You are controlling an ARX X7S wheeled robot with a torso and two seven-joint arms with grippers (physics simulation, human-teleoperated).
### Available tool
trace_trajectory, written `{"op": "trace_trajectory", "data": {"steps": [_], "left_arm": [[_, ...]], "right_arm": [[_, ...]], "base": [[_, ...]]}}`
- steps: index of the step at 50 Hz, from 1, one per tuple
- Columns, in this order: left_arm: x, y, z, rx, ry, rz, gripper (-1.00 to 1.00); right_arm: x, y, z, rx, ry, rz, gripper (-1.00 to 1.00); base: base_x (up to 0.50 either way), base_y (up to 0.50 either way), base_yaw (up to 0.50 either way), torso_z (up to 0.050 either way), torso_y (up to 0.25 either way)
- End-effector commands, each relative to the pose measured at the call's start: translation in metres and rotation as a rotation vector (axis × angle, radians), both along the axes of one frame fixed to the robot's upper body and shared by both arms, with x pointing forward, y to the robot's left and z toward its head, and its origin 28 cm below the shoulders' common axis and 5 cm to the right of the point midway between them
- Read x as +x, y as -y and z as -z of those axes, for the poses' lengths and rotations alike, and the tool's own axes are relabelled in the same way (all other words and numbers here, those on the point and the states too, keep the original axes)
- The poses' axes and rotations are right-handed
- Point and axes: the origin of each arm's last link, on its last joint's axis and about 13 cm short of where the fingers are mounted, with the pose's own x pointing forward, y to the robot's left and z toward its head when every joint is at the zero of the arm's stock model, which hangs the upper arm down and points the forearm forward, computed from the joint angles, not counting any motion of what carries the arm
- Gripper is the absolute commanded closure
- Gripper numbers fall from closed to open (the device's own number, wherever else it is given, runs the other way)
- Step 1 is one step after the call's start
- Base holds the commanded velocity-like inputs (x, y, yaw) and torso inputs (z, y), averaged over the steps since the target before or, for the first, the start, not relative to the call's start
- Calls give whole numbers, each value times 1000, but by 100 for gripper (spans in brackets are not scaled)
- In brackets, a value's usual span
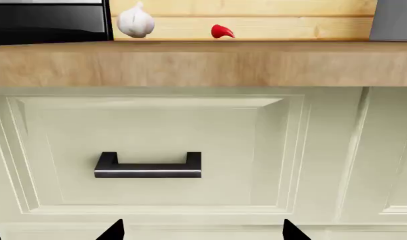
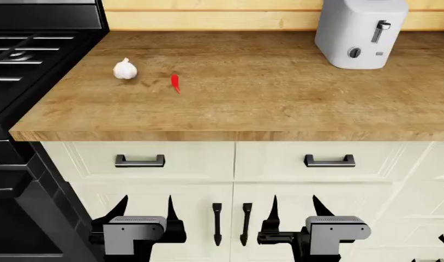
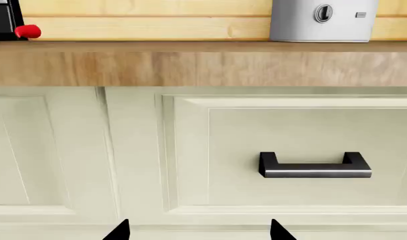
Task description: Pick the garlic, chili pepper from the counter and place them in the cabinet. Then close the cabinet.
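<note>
Far left, the black stove [image 2: 25, 65] butts right against the counter [image 2: 280, 103], and its edge is my boundary on that side. My left gripper [image 2: 145, 210] hangs low in front of the cream cabinet doors [image 2: 171, 218], fingers spread wide, nothing between them. Above it sits the left drawer [image 2: 145, 160] with one dark bar handle [image 1: 148, 167].

On the wood now: one garlic [image 2: 124, 69], upright, near the stove side and set back from the counter's front lip. Just beside it, apart and not touching, one chili pepper [image 2: 175, 82], a slim red sliver lying a little closer to the lip. From my left wrist I see both against the pale wooden backsplash [image 1: 257, 20], garlic [image 1: 135, 21] and chili [image 1: 221, 32], a clear gap between them.

Centre: two vertical door pulls [image 2: 231, 224], side by side, doors shut. Wide bare wood stretches across the middle of the counter.

My right gripper [image 2: 293, 210] hangs level with the left, fingers parted, empty. Over it, a second drawer with its own handle [image 2: 329, 160]. Back right, one white toaster [image 2: 360, 33] stands against the backsplash, well apart from both vegetables.

So: two drawers, two doors, one garlic, one chili, one toaster.
</note>
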Motion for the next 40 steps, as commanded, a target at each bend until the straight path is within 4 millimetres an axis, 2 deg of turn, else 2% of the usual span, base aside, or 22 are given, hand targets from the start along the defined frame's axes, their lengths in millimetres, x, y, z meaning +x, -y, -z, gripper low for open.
{"op": "trace_trajectory", "data": {"steps": [1,8,10,15,21,24,26,32,40], "left_arm": [[-1,0,-1,2,13,7,-100],[-13,-4,-13,-42,63,40,-100],[-15,-6,-20,-70,72,42,-100],[-13,-10,-68,-79,167,63,-100],[6,-16,-132,-74,326,60,-100],[10,-17,-157,-68,398,57,-100],[10,-18,-168,-64,430,53,-100],[1,-16,-174,-32,451,60,-100],[-2,-14,-172,-34,432,76,-100]], "right_arm": [[-1,-2,0,-10,1,-6,-100],[-8,-5,-2,-20,28,-23,-100],[-12,-4,-9,-8,47,-27,-100],[-18,-6,-63,1,173,-54,-100],[-4,-5,-132,6,330,-48,-100],[-2,-5,-155,16,377,-50,-100],[-3,-7,-164,23,397,-57,-100],[-11,-10,-167,20,407,-79,-100],[-17,-14,-168,-1,407,-86,-100]], "base": [[0,0,0,0,0],[0,0,0,32,0],[0,0,0,50,0],[0,0,0,50,0],[0,0,0,50,0],[0,0,0,50,0],[0,0,0,50,0],[0,39,0,50,0],[1,500,0,44,0]]}}
